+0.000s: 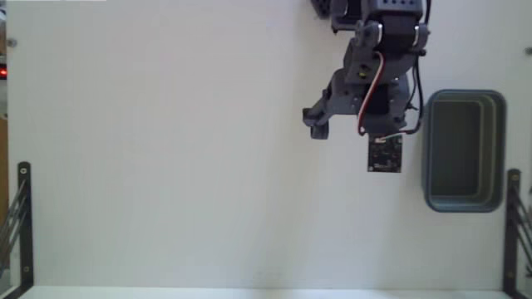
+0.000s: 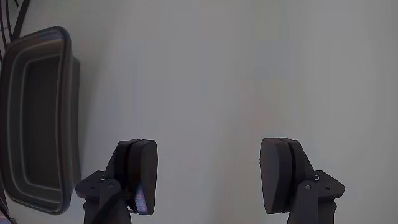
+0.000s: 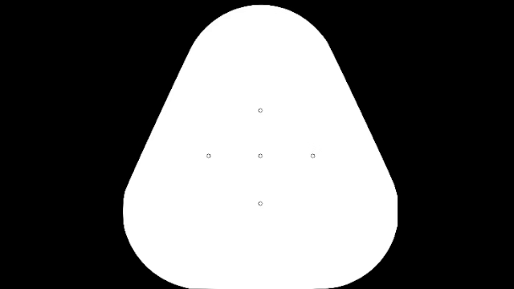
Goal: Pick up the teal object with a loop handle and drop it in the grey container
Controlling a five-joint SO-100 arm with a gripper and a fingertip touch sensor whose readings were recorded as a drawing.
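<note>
The teal object with a loop handle is out of view in both the fixed and the wrist view. The grey container stands at the right of the white table in the fixed view, and its dark inside shows nothing. My gripper hovers just left of it, reaching down from the arm's base at the top. In the wrist view the gripper is open, its two dark fingers spread wide with only bare table between them. There the grey container lies at the left edge.
Black metal brackets stand at the table's lower left and lower right edges in the fixed view. The white tabletop stretches wide to the left of the arm.
</note>
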